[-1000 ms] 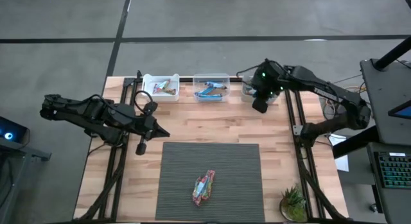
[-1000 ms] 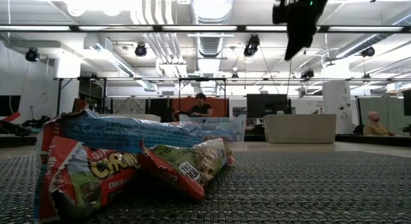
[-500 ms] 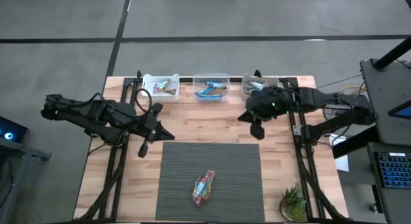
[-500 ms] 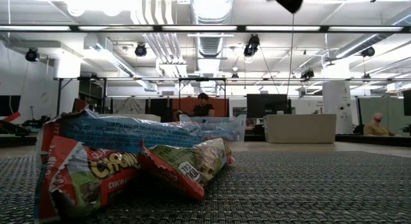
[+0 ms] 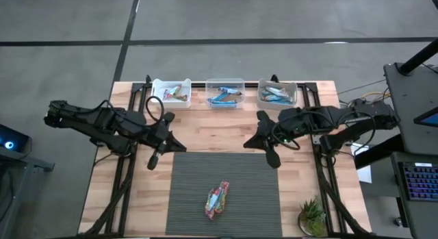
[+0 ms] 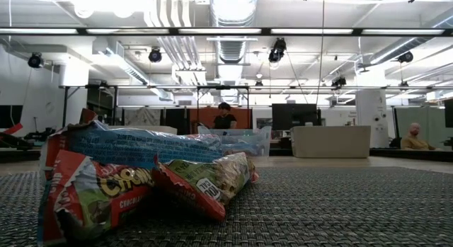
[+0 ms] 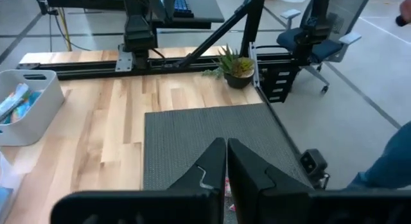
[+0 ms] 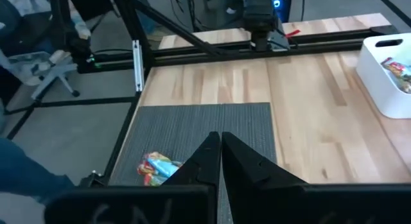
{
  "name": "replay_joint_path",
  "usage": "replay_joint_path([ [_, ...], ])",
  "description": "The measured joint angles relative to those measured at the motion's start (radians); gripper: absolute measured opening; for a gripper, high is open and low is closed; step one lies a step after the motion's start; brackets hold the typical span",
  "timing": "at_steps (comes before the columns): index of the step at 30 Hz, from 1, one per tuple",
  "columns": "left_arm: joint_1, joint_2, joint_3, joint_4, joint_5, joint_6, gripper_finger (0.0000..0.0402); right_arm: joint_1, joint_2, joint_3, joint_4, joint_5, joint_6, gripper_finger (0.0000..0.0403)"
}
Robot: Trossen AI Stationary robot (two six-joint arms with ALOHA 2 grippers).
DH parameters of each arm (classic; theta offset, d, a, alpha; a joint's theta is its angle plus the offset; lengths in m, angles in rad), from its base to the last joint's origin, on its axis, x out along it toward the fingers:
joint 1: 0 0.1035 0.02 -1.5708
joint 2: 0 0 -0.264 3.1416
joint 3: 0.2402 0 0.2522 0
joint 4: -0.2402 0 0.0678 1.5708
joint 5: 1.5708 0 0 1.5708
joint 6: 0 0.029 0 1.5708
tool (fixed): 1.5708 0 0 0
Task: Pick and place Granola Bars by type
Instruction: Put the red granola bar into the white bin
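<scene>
A small pile of granola bars lies on the grey mat; in the low view a blue bar rests on multicoloured ones, and the pile also shows in the right wrist view. More bars sit in three bins at the far edge. My left gripper is shut, hovering at the mat's far left corner. My right gripper is shut, above the mat's far right corner. Neither touches anything.
A small potted plant stands at the table's near right corner. Metal rails run along both table sides. Bare wood lies between the bins and the mat. People sit in the room behind the table.
My right gripper has swung from the rightmost bin at the far edge toward the near side and leftward, ending over the mat's far right corner; it has left the low view. My left gripper has drifted slightly toward the mat. The pile has kept still.
</scene>
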Motion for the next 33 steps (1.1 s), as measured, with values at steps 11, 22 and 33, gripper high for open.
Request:
replay_joint_path([
  [11, -0.005, 0.018, 0.009, 0.002, 0.008, -0.226, 0.0014, 0.01, 0.002, 0.0, -0.008, 0.0, 0.041, 0.0009],
  [22, -0.005, 0.067, 0.009, 0.008, 0.031, -0.251, 0.0115, 0.014, 0.002, 0.0, -0.01, 0.0, 0.059, 0.0009],
  [33, -0.01, 0.142, 0.017, 0.054, 0.094, -0.252, 0.014, 0.014, 0.002, 0.0, -0.016, 0.0, 0.052, 0.0009],
])
